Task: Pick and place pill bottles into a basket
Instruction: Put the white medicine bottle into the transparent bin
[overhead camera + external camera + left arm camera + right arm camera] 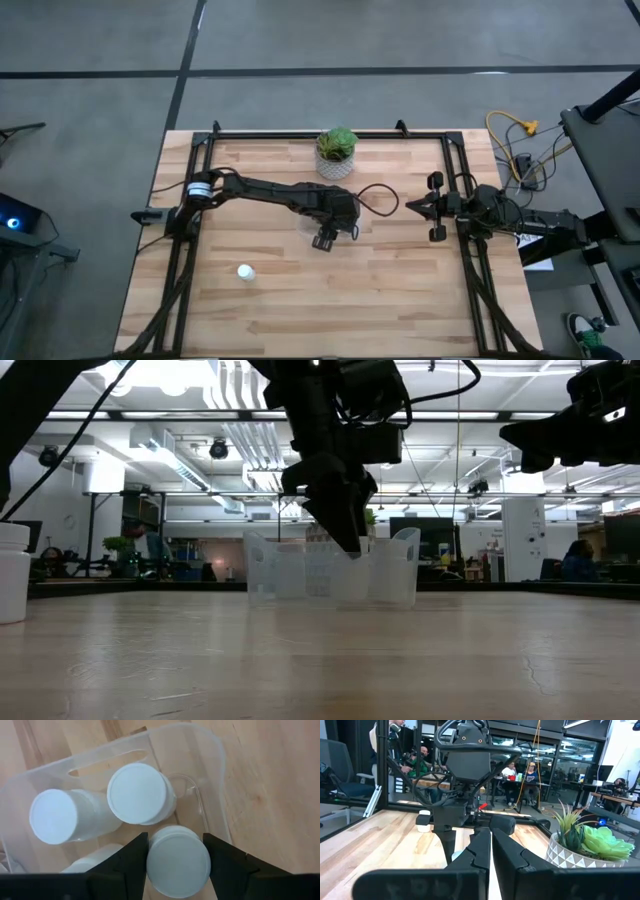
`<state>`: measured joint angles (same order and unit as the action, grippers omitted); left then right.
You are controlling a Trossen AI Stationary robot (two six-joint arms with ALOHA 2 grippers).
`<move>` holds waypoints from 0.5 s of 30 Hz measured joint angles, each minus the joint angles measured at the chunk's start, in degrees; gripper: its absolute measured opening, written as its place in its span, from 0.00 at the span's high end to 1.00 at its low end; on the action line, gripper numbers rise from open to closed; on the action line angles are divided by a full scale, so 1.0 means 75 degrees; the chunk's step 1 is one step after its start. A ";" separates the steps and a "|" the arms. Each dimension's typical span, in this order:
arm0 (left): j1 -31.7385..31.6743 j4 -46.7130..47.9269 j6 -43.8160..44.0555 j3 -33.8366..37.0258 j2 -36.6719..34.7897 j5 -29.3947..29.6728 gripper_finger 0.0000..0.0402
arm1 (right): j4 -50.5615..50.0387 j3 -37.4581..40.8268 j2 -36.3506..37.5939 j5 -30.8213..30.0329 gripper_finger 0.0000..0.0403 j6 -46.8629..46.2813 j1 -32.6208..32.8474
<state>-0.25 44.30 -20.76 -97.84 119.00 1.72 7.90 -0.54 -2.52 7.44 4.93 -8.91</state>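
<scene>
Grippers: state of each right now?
Left gripper: closed on a pill bottle, over the basket.
Right gripper: shut, empty, waiting at the table's right side.

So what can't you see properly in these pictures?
- High view: the clear tray is mostly hidden under the left gripper, so its bottles can't be counted.
- Left wrist view: one bottle is cut off behind a finger.
- Low view: bottles inside the tray blur through its cloudy wall.
</scene>
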 joint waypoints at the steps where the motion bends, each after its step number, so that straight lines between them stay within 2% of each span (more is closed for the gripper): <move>1: 0.0000 0.0006 0.0065 0.0000 0.0000 0.0000 0.59 | 0.0000 0.0000 0.0000 0.0000 0.98 0.0000 -0.0002; 15: 0.0000 0.0014 0.0114 0.0009 0.0000 -0.0012 0.59 | 0.0000 0.0000 0.0000 0.0000 0.98 0.0000 0.0000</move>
<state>-0.25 44.40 -19.91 -97.78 119.00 1.63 7.90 -0.54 -2.52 7.44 4.93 -8.91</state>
